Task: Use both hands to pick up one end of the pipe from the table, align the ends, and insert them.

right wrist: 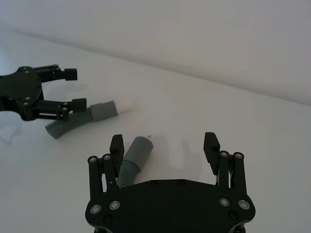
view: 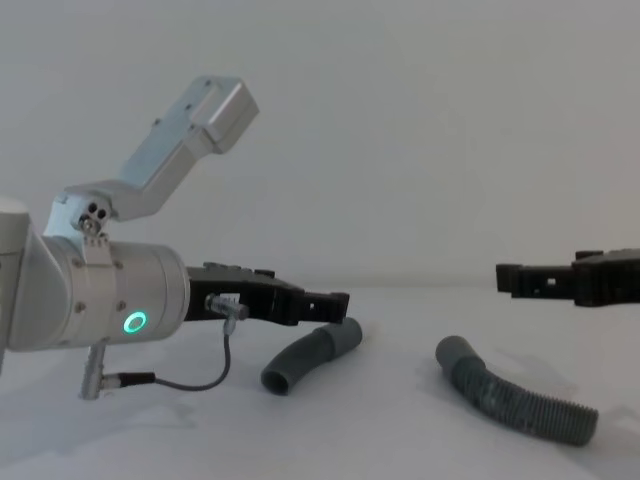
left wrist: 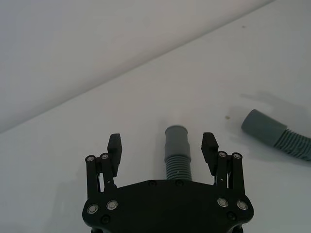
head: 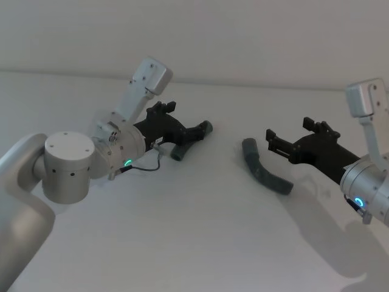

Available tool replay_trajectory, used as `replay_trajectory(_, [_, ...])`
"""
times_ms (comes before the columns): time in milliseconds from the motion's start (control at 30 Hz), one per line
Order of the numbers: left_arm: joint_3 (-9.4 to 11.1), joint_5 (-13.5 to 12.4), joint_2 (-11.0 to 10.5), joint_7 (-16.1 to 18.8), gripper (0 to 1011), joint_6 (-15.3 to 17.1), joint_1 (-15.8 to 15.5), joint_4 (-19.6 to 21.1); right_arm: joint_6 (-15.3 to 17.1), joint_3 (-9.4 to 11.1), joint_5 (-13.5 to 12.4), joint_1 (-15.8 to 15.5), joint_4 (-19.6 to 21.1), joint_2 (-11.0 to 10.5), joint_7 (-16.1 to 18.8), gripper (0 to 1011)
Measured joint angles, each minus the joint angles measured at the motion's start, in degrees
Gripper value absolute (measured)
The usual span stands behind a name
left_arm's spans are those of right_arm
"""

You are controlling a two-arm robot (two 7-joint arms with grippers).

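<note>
The left hand [left wrist: 163, 143] is positioned low over the desk [head: 182, 231], on the robot's left side, with its jaws spread wide and holding nothing. The elbow [left wrist: 176, 153] lies flat on the desk directly beneath this hand, centred in the opening. In the left wrist view a clear gap shows between the elbow and each of the fingers [left wrist: 115, 148]. In the chest view the fingertips sit just above the elbow's farther end, and contact cannot be confirmed. The elbow's grey cuff [right wrist: 127, 103] points toward the robot's right, in the direction of the hose. A green ring light [view: 133, 322] is lit on the left wrist, and a grey cable [view: 215, 375] hangs in a loop below it. The right hand [right wrist: 164, 143] is on the robot's right side, also wide open and empty. The chest view shows it held above the desk, clear of the hose [head: 262, 168]. The hose rests on the desk in a gentle curve. Its smooth cuff [right wrist: 140, 149] is the end nearer the elbow and sits close beside one finger of the right hand, off centre in the opening. The two pipe pieces lie apart, with bare desk between the two grey cuffs.
</note>
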State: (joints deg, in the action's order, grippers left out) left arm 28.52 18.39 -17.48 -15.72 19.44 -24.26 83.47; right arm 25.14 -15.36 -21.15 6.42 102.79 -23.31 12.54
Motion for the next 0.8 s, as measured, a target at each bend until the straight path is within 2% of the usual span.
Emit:
replay_trajectory(433, [0.3, -1.9, 0.6, 1.0, 1001, 0.2, 0.2, -1.9, 0.2, -2.3, 2.0, -0.3, -0.3, -0.1, 1.3, 1000])
replay_trajectory(800, [0.9, -2.7, 0.8, -0.5, 1001, -0.5, -0.5, -3.5, 1.1, -3.5, 3.2, -0.5, 0.2, -0.8, 2.8, 1000])
